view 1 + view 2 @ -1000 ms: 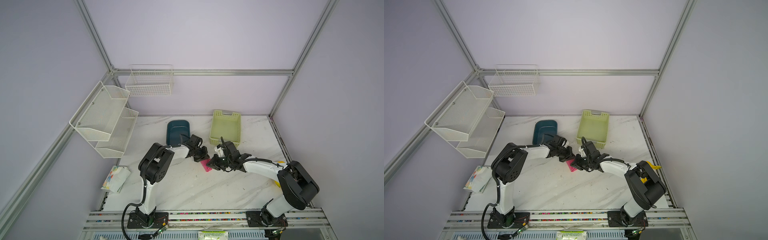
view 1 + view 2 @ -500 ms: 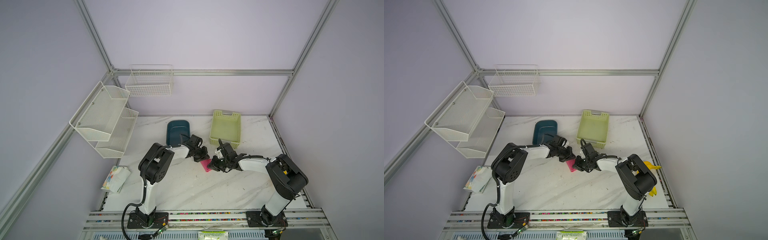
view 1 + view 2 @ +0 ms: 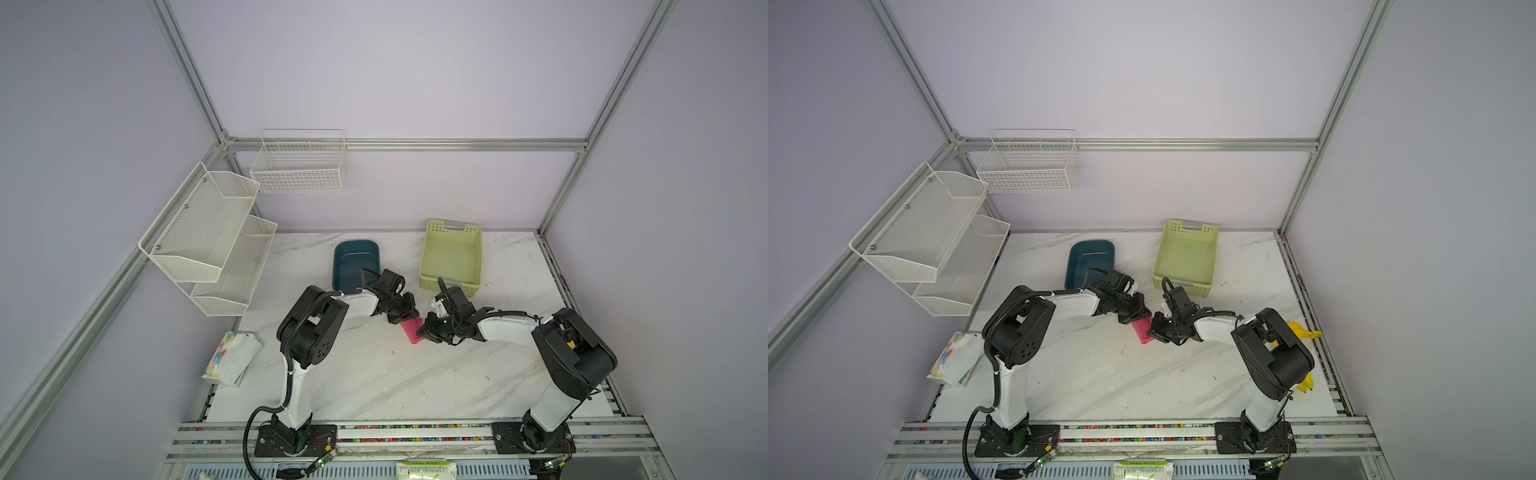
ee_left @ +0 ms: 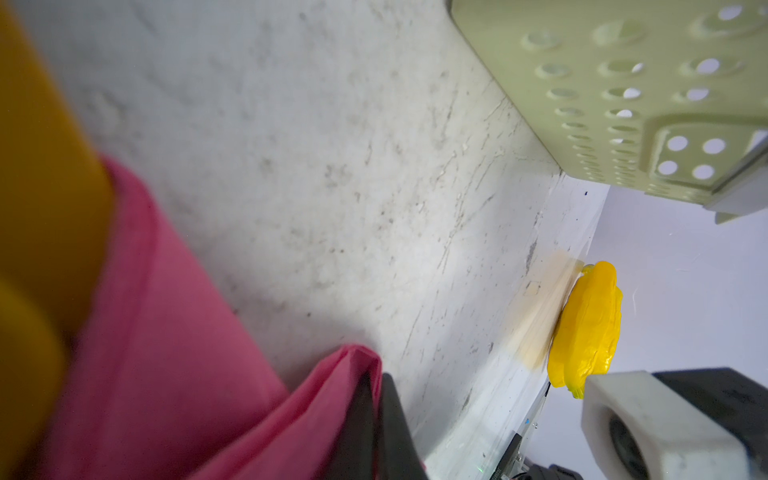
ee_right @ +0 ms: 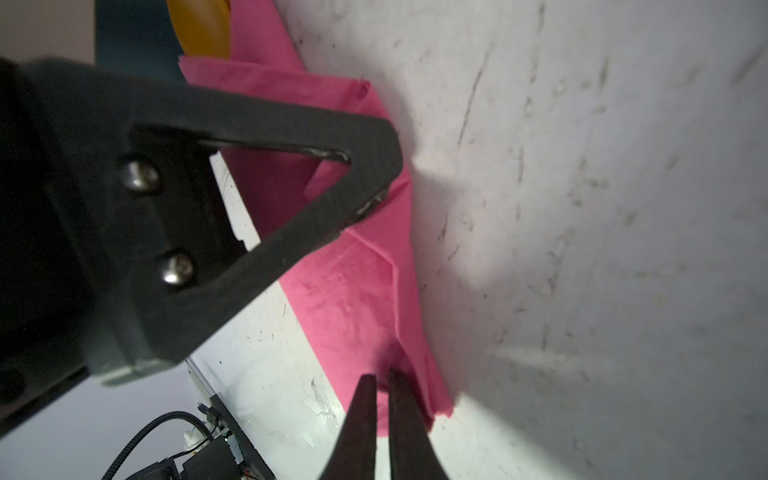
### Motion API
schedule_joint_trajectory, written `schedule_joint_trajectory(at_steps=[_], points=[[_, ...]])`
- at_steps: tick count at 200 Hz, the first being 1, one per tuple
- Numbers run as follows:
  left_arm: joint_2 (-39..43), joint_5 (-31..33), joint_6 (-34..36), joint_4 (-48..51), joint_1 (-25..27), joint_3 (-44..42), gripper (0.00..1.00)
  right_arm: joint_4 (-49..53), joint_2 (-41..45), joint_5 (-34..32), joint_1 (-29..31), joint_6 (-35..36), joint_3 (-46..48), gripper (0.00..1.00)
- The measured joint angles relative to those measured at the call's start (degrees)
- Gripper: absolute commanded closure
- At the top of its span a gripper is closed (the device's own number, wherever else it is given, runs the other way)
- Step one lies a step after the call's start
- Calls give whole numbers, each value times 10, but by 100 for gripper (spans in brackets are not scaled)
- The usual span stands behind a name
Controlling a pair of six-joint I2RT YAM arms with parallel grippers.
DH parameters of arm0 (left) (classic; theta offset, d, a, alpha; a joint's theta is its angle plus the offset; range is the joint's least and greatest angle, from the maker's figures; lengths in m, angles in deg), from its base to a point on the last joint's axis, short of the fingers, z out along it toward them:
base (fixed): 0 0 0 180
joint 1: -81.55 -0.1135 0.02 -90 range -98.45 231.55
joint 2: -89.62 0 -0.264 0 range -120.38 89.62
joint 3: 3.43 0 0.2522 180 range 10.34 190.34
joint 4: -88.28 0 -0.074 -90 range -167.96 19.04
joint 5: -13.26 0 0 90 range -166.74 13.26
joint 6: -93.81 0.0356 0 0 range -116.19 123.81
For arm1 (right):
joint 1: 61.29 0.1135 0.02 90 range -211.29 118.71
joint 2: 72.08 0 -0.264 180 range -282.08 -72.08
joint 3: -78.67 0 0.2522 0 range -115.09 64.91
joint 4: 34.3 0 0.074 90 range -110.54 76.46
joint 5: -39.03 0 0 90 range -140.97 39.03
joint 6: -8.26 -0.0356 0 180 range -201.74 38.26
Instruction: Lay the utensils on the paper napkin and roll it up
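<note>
Both top views look steeply down from high at the front, covering the whole tabletop (image 3: 374, 374). Each wrist view faces the paper napkin (image 5: 353, 291) at very close range, their shared region.

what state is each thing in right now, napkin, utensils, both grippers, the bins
paper napkin: folded over, lying loose, not a tight roll yet
utensils: wrapped in the napkin, an orange end sticking out
left gripper: shut on a raised napkin fold
right gripper: shut, tips at the napkin's other end
green basket: upright, empty
blue tray: upright, empty where visible
</note>
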Motion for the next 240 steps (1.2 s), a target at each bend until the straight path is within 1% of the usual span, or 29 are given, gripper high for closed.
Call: schedule_joint_trajectory(at_steps=[24,38,49,80,114,140,165,190,217,240], points=[[0,-5,17,5,0,5,77,-5,-5,-2,-1,4,7,89],[3,-3,33,20,1,14,68,-9,-6,-1,-1,6,10,89],[7,6,45,38,2,23,64,-13,-6,0,-2,9,13,89],[22,50,83,113,2,47,59,-24,-6,2,-2,11,20,90],[64,80,107,172,0,63,57,-42,-4,3,-3,4,32,92],[110,91,117,194,-2,64,57,-61,6,6,-3,-16,52,93],[137,90,117,206,-4,64,64,-68,23,10,-2,-40,74,94],[141,78,110,203,-4,59,75,-62,49,2,1,-61,97,95],[141,55,93,186,0,26,80,-48,83,-10,5,-80,122,95],[139,36,77,178,11,1,83,-46,93,-13,5,-89,131,95]])
